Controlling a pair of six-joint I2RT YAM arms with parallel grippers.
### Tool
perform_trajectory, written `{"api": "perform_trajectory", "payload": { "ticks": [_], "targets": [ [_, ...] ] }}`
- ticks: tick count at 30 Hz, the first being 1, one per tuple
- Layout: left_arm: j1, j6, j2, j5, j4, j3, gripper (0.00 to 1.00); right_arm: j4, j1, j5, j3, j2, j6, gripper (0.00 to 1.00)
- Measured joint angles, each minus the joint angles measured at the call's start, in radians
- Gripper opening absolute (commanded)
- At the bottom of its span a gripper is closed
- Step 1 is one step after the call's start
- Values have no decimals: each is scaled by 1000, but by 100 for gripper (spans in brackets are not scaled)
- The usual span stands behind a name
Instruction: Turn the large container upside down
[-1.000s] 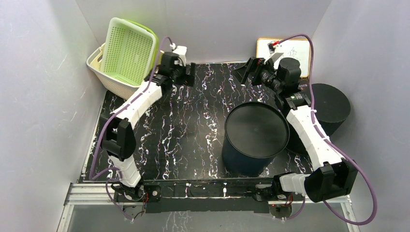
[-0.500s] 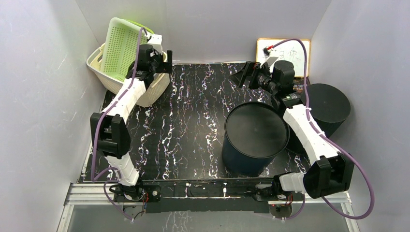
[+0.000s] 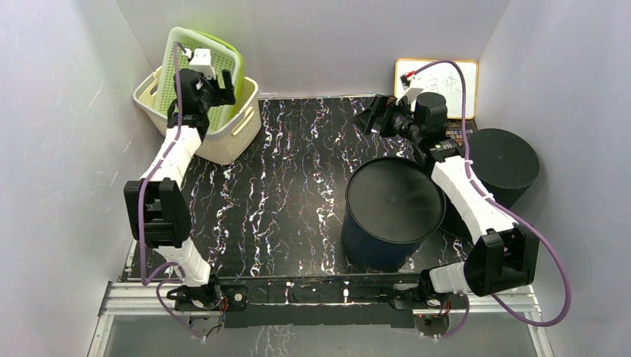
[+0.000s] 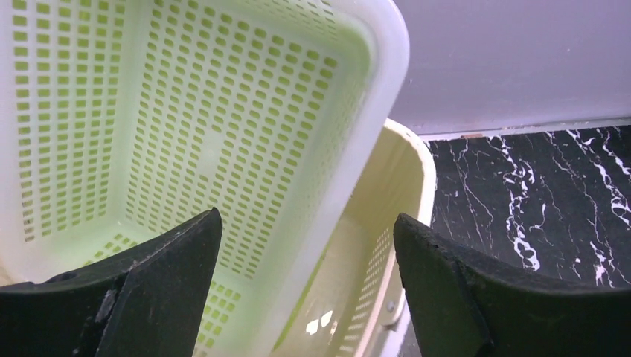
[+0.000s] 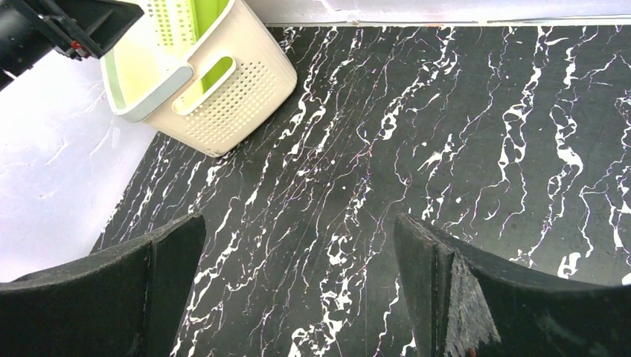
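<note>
The large dark cylindrical container [image 3: 391, 212] stands on the black marbled table right of centre, with a flat closed face up. My left gripper [image 3: 212, 89] is open and empty, held over the green mesh basket [image 3: 193, 67] that leans inside a cream basket [image 3: 223, 137] at the far left. In the left wrist view the open gripper [image 4: 309, 290] frames the green basket [image 4: 186, 111] and the cream rim [image 4: 405, 193]. My right gripper [image 3: 378, 113] is open and empty above the far table, behind the container. In the right wrist view it [image 5: 298, 290] looks down on bare table.
A smaller black cylinder [image 3: 506, 160] stands at the right edge behind my right arm. A whiteboard [image 3: 439, 78] leans on the back wall. Grey walls close in both sides. The cream basket [image 5: 223, 104] and my left gripper [image 5: 67, 26] show in the right wrist view.
My left arm has swung left from the far middle of the table to over the baskets. My right gripper has moved slightly down. The container has not moved.
</note>
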Motion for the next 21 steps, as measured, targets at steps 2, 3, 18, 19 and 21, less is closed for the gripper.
{"api": "perform_trajectory", "payload": {
  "ticks": [2,3,18,19,21],
  "targets": [
    [20,-10,7,37,27,0,77,1,0,0,0,8,0,98],
    [27,-14,13,51,40,0,77,3,0,0,0,13,0,98],
    [133,-159,202,385,198,33,70,5,0,3,0,66,-5,98],
    [140,-162,206,397,198,40,69,6,0,3,0,67,-6,98],
    [149,-165,221,419,198,65,65,6,0,2,0,69,-7,98]
  ]
}}
